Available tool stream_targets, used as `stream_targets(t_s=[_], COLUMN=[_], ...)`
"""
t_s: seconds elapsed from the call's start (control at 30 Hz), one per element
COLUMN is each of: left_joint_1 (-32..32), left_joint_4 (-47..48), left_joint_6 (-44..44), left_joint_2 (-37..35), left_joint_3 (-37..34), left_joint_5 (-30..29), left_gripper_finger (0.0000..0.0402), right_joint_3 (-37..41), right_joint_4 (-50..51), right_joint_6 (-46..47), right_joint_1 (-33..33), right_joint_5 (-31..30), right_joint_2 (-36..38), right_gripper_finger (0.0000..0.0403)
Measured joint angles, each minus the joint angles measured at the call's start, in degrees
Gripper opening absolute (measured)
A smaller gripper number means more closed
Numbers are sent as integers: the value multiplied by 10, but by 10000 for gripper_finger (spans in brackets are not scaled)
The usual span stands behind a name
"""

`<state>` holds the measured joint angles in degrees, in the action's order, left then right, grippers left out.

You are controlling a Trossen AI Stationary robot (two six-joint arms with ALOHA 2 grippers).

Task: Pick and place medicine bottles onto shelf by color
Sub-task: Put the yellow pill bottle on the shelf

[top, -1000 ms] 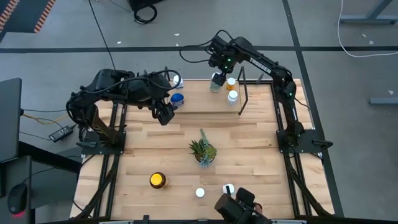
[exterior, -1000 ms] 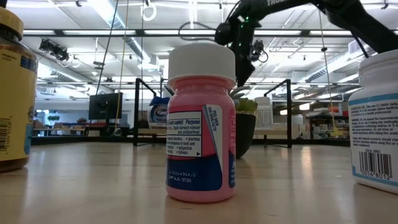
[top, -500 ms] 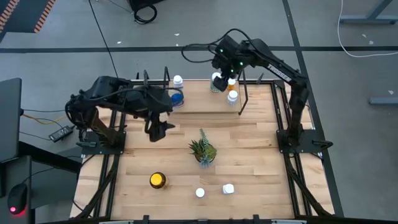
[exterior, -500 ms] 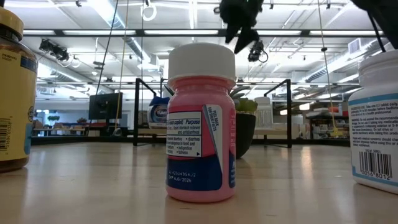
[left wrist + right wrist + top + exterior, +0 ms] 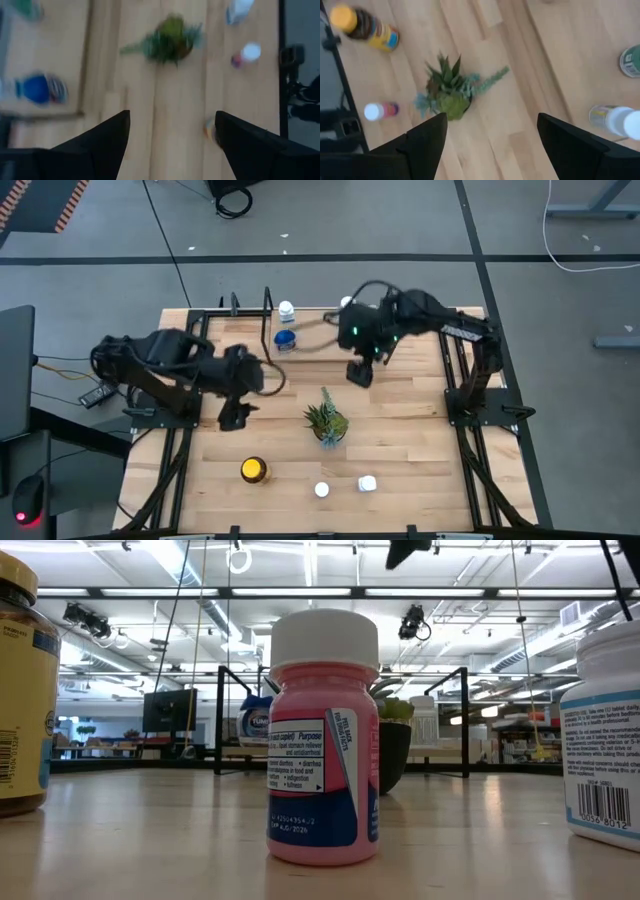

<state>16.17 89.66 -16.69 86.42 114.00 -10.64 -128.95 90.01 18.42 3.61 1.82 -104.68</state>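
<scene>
The shelf (image 5: 303,354) stands at the table's far edge with a white-capped bottle (image 5: 287,310) and a blue bottle (image 5: 285,340) standing on its left end. A yellow-lidded dark bottle (image 5: 254,470), a pink white-capped bottle (image 5: 321,490) and a white bottle (image 5: 367,483) stand on the table near its front edge. My left gripper (image 5: 235,416) is open and empty above the table's left middle. My right gripper (image 5: 360,373) is open and empty above the table, just in front of the shelf. My right arm hides the shelf's right end; the right wrist view shows a green jar (image 5: 631,61) and a white-capped bottle (image 5: 615,120) there.
A small spiky green plant (image 5: 326,421) in a pot stands at the table's middle, between the two grippers. Thin black wire uprights (image 5: 267,308) rise at the shelf's left end. In the low view the pink bottle (image 5: 322,740) stands close in front.
My left gripper has drawn back from beside the blue bottle on the shelf toward the table's near and left edges. My right gripper has left the shelf's right end, risen, and come toward the table's middle. The bottles have stayed where they were.
</scene>
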Motion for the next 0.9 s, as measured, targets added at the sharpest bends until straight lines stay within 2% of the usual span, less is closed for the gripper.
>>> stream_targets(t_s=[0.13, 0.23, 0.3, 0.43, 0.5, 0.57, 0.77, 0.9], left_joint_1=[49, 97, 134, 208, 238, 259, 270, 251], left_joint_4=[-60, -130, -160, -232, -267, -263, -215, -203], left_joint_6=[-116, -213, -243, -233, -218, -216, -216, -200], left_joint_2=[-66, -100, -104, -94, -81, -66, -9, 25], left_joint_3=[-120, -182, -214, -262, -279, -284, -283, -283], left_joint_5=[10, 15, 24, 40, 30, 11, -36, -28], left_gripper_finger=[298, 298, 298, 298, 298, 298, 298, 310], right_joint_3=[0, 0, 0, 0, 0, 0, 0, 0], right_joint_4=[0, 0, 0, 0, 0, 0, 0, 0], right_joint_6=[33, 76, 106, 145, 153, 174, 220, 237], right_joint_1=[-59, -100, -129, -190, -218, -245, -301, -329], right_joint_5=[-21, -22, -29, -70, -112, -150, -188, -230], right_joint_2=[4, 15, 22, 30, 32, 32, 32, 32], right_gripper_finger=[316, 316, 316, 316, 316, 316, 316, 316])
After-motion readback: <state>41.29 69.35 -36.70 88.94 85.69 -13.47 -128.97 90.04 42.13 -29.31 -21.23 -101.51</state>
